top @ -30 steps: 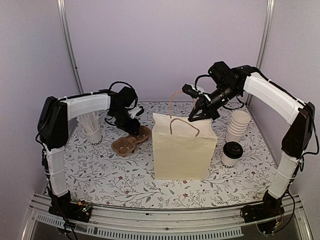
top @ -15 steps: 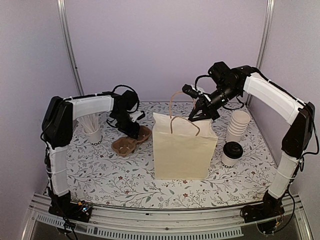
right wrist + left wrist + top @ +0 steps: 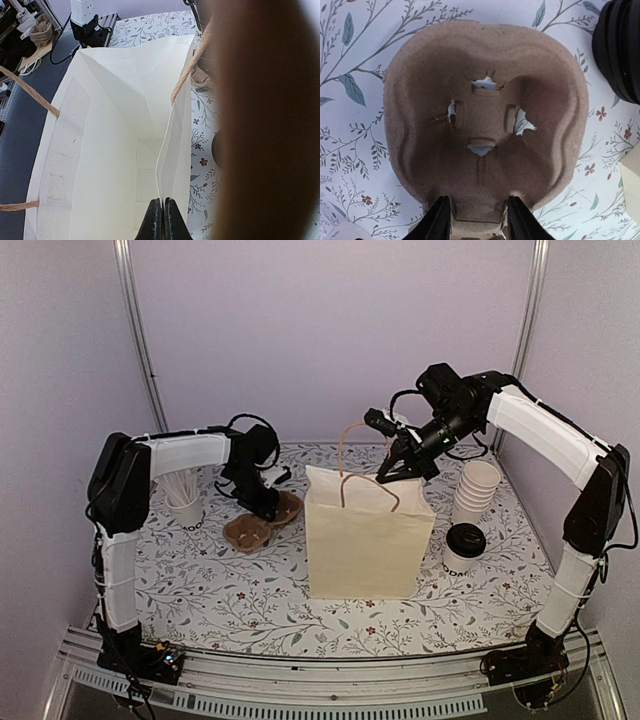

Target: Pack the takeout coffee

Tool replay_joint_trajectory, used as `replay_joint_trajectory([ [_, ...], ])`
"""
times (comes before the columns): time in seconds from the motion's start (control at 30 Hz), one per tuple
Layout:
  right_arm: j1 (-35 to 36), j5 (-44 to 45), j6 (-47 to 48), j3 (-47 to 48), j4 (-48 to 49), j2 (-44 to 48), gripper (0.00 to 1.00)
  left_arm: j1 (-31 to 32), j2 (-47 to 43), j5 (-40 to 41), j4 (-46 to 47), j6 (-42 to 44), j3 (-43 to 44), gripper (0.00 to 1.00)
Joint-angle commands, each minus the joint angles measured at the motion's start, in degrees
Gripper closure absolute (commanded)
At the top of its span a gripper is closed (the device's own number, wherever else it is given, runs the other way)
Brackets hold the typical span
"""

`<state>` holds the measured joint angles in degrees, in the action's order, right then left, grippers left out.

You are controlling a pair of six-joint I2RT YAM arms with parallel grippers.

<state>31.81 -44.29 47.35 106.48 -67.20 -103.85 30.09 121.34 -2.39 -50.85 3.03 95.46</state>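
The coffee cup (image 3: 464, 546) stands on the surface (image 3: 250, 600) just right of the paper bag (image 3: 365, 540); its base lettering is unreadable. The right gripper (image 3: 160, 215) pinches the bag's rim, and the left gripper (image 3: 479, 222) is parted astride the cup carrier (image 3: 480, 110).

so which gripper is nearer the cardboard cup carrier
Left. The left gripper straddles the middle of the cup carrier; the right gripper is away, pinching the paper bag.

A broad brown blur (image 3: 265, 125) masks about a third of the right wrist view. The left wrist view's lower edge crops the brown moulded-pulp cup carrier (image 3: 485, 100) and left pincer (image 3: 477, 202).
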Motion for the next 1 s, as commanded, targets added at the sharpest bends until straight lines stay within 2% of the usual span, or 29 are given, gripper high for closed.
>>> replay_joint_trajectory([
  [0.0,-0.07,0.13,-0.50,-0.66,-0.57,0.76,1.00,-0.14,0.83,-0.94,-0.92,0.40,1.31,0.59],
  [0.2,-0.06,0.07,-0.42,-0.61,-0.56,0.50,1.00,-0.16,1.26,-0.88,-0.97,0.42,1.47,0.59],
  [0.5,-0.01,0.26,-0.37,-0.66,-0.66,0.49,1.00,-0.16,1.09,-1.65,-1.99,0.25,2.77,0.67],
  [0.97,-0.01,0.01,-0.56,-0.30,-0.48,0.32,1.00,0.07,-6.41,-0.53,-3.31,-1.15,1.25,0.70],
])
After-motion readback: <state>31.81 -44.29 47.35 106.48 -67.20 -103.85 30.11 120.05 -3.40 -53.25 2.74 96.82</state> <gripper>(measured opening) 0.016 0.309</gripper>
